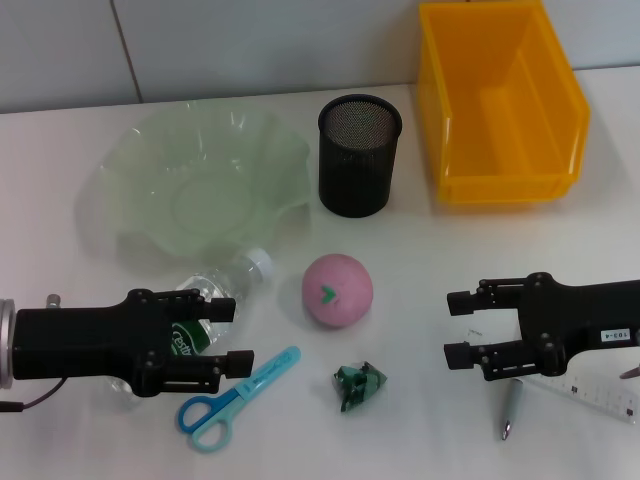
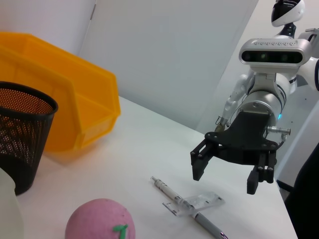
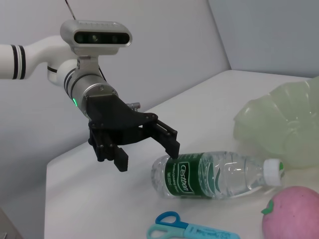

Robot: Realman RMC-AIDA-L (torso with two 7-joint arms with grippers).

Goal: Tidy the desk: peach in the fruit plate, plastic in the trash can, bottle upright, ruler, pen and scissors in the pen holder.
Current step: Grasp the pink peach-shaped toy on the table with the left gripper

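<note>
Setting: white table against a pale wall, with everything still scattered.
Left end effector: fingers spread wide, low over the table at the label end of the bottle; both fingers are above the bottle in the right wrist view, and nothing is gripped.
Right end effector: also wide, holding nothing, hovering just above the pen and the clear ruler.
Bottle: lying on its side, white cap pointing toward the fruit plate, just beside its rim.
Peach: pink, on the table between the two end effectors, in front of the pen holder; not yet in the plate.
Plastic: small green crumpled scrap near the front edge, well apart from the yellow trash can.
Scissors: blue, flat on the table just in front of the left end effector.
Pen holder: black mesh, upright, nothing showing above its rim.
Step in hand: by my reading, the left arm is lining up on the bottle to stand it upright; no item looks put away yet.
Next move calls for: closing the left fingers squarely around the bottle's body, then tipping it cap-up without knocking the plate or rolling it into the scissors.
</note>
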